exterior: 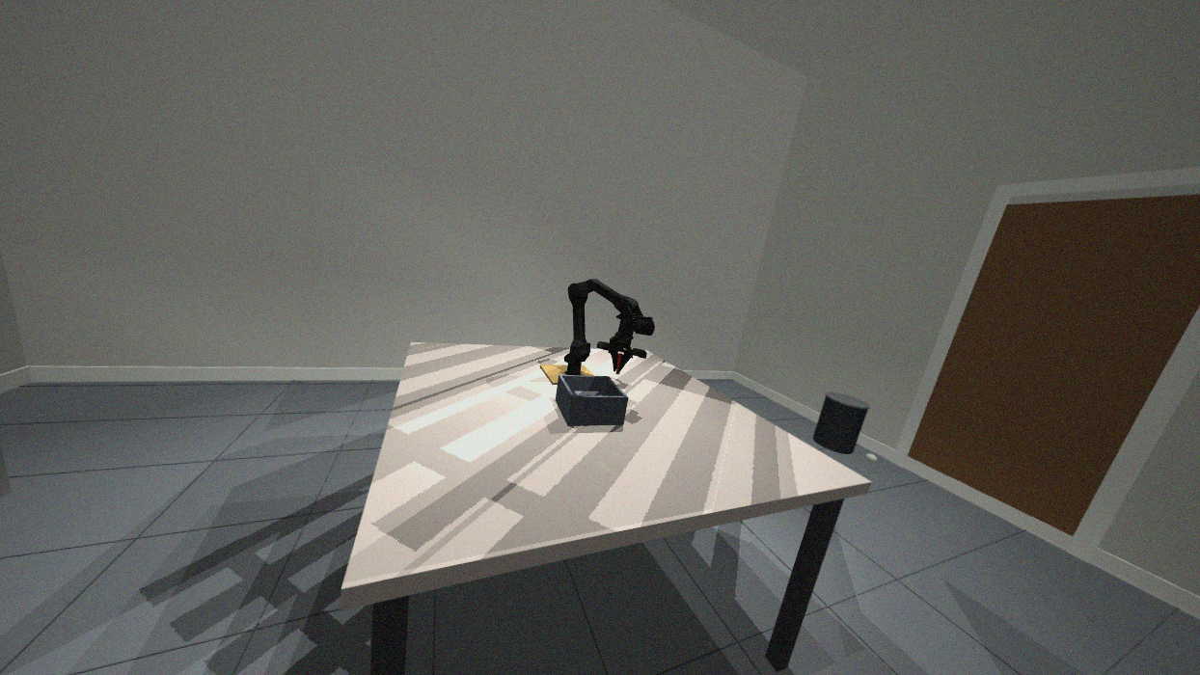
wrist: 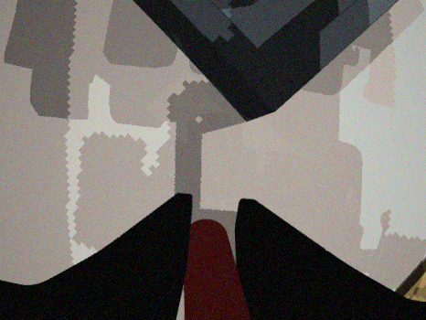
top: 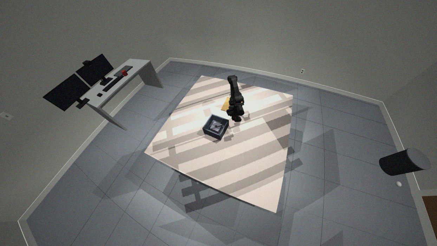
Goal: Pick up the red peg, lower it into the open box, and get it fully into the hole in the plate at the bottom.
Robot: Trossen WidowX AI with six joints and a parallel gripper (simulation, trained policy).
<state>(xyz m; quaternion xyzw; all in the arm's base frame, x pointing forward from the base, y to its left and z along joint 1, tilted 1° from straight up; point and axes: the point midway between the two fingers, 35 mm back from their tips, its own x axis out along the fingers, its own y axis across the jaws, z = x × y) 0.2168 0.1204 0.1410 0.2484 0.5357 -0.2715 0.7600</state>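
The red peg (exterior: 619,362) (wrist: 211,270) is held roughly upright between the two black fingers of my gripper (exterior: 619,369) (wrist: 214,211), which is shut on it. In the top view the arm hides the peg. The gripper holds it above the table, beside the box and outside it. The open dark box (top: 210,133) (exterior: 595,410) (wrist: 256,93) stands on the table; its near corner is ahead of the fingertips in the wrist view. The grey plate (top: 215,125) lies at the box bottom with a dark hole, which the wrist view cuts off at its top edge.
A yellow mat (top: 225,104) (exterior: 551,374) (wrist: 418,285) lies by the arm's base. The pale table (top: 244,171) (exterior: 520,545) carries striped shadows. The box walls stand up around the plate. A desk with monitors and a dark bin (top: 397,163) (exterior: 838,423) are away from the table.
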